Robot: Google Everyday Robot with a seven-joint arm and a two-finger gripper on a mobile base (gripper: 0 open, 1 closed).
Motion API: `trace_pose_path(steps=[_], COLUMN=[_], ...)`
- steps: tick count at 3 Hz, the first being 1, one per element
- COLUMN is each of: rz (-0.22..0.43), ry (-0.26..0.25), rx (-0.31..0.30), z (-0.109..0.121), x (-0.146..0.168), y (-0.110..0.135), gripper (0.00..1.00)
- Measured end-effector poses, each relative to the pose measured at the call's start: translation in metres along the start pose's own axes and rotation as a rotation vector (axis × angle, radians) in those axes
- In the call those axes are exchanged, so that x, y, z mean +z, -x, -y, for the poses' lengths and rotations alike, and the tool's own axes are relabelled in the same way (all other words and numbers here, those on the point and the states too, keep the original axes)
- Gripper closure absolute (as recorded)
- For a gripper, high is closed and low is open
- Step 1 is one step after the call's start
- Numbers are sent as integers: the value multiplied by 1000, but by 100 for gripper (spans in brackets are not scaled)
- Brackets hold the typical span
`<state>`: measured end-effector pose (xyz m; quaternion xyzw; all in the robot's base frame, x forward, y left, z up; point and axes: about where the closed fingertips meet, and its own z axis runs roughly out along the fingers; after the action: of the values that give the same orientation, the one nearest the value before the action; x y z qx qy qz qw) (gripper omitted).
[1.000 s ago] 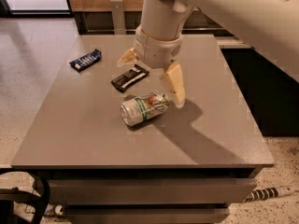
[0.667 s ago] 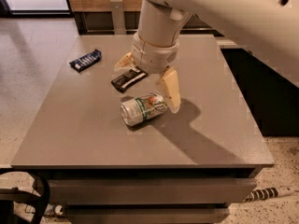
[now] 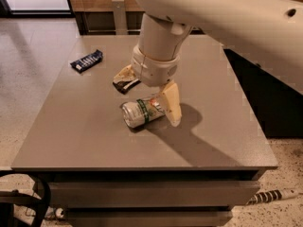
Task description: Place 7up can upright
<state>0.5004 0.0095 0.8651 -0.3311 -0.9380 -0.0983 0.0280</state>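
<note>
On the grey table (image 3: 71,141), far left: a blue snack wrapper (image 3: 86,60) is lying flat, well apart from the rest. Centre-left: a dark wrapper (image 3: 124,83) is showing from under one finger. Centre: the 7up can (image 3: 141,112) is lying on its side, long axis running lower-left to upper-right. The gripper (image 3: 148,90) is hanging just above and behind it, spread wide and gripping nothing. Its rightward finger is standing beside the can's far end; whether they touch cannot be told.

the gripper (image 3: 147,97), over the 7up can (image 3: 137,113), hides its far end and part of a dark wrapper (image 3: 122,85).
</note>
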Motion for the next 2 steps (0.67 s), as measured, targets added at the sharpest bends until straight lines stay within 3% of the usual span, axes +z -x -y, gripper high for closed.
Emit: trace_pose_path(steps=[2], rz=[-62], ry=[35], rx=[62], z=[-2], x=[12], y=[6], gripper=[0])
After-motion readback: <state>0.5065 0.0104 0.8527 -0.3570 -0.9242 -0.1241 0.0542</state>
